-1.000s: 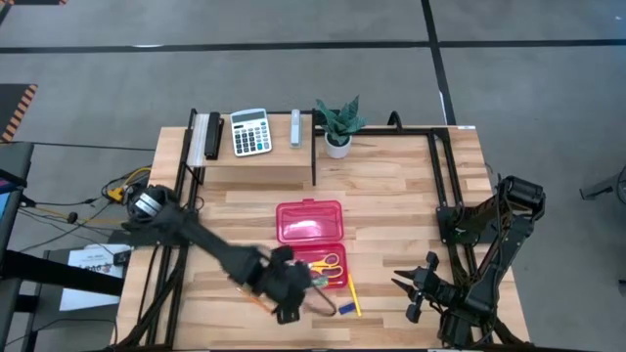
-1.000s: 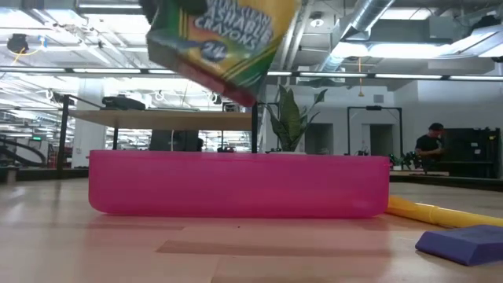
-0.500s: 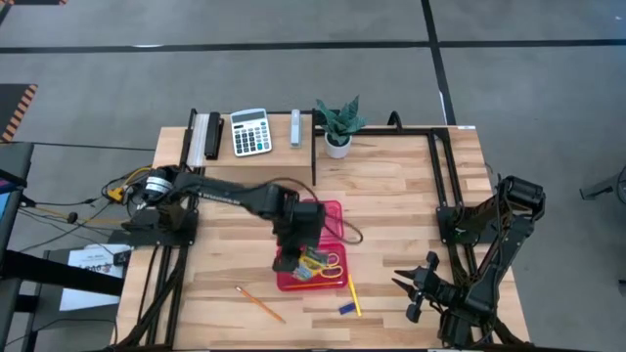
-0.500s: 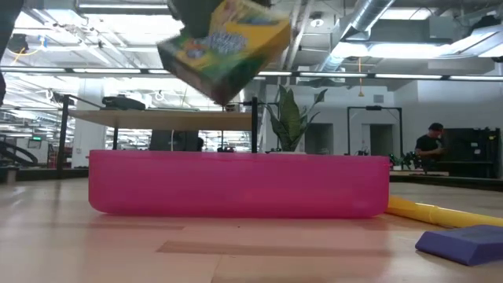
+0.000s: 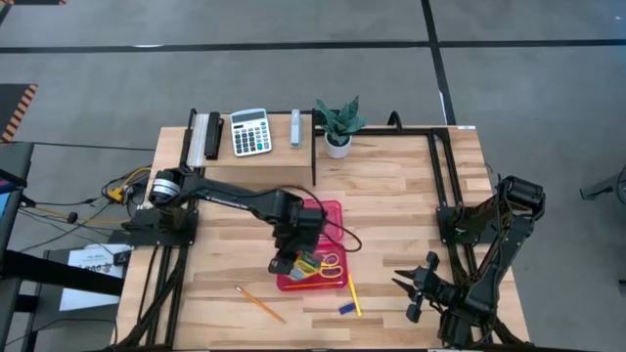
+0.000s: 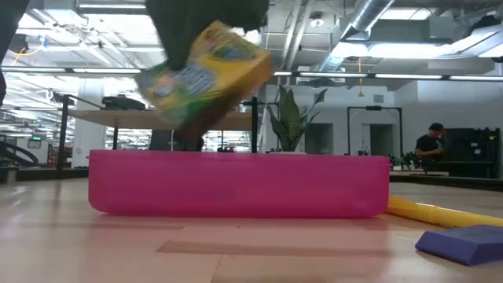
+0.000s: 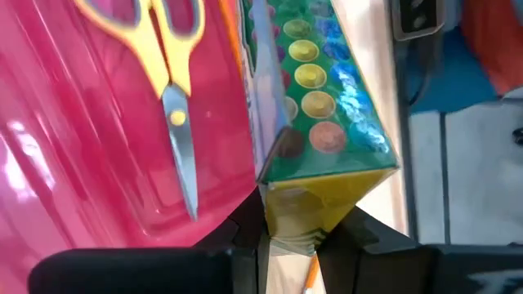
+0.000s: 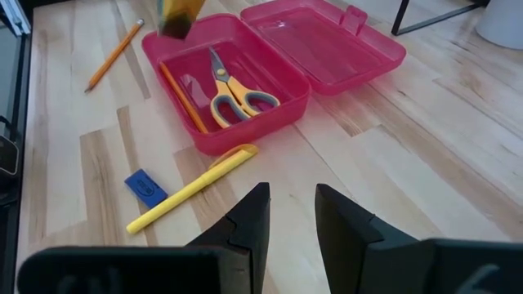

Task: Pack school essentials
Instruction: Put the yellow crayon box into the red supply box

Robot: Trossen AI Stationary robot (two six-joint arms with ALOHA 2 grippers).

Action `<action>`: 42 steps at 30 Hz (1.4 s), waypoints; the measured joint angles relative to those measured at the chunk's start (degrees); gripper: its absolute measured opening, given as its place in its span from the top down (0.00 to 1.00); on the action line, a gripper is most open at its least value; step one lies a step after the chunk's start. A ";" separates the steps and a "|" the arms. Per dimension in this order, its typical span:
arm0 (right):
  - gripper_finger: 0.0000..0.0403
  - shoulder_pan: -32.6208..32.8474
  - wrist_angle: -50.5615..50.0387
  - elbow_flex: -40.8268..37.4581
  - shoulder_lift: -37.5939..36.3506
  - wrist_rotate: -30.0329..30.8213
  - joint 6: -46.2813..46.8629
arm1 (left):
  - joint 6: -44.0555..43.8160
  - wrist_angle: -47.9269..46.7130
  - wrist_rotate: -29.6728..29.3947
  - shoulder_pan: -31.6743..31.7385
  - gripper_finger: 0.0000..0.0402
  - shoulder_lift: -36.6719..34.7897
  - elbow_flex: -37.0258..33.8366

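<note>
The wooden table (image 5: 391, 205) carries everything. At its 12 o'clock edge sit a white calculator (image 5: 250, 132) and a small potted plant (image 5: 338, 125), on and beside a low raised shelf.

The left arm reaches from 9 o'clock toward the middle, where its left gripper (image 5: 290, 262) hangs over the near-left corner of the open pink case (image 5: 328, 212). Its claw is clenched on the crayon box (image 7: 315, 122), pinching the yellow end of it; the box hangs tilted above the case's rim, not resting inside, as the low view shows (image 6: 200, 79).

The right arm is folded at about 4 o'clock, with the right gripper (image 8: 288, 214) near the table's front edge, its fingers parted and grasping nothing.

The case's tray half lies toward 6 o'clock, the lid half toward 12. Inside the tray lie the yellow-handled scissors (image 8: 233, 91) and a thin orange stick (image 8: 181, 98) along one wall.

Just outside the tray at 5 o'clock lies the yellow pen-like stick (image 8: 189, 189), with the tiny blue eraser (image 8: 147, 187) just beside it. The orange pencil (image 5: 259, 303) lies alone at 7 o'clock of the case, well apart from it
</note>
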 joint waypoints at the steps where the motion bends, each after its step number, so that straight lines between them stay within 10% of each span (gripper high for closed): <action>1: 0.73 0.00 -0.04 0.00 -0.02 -0.02 0.00 | 0.15 -1.11 0.24 -0.08 0.86 0.47 -0.01; 42: 0.73 0.13 0.08 -0.03 0.09 -1.09 0.00 | 2.21 1.93 1.06 -0.19 0.63 5.46 1.70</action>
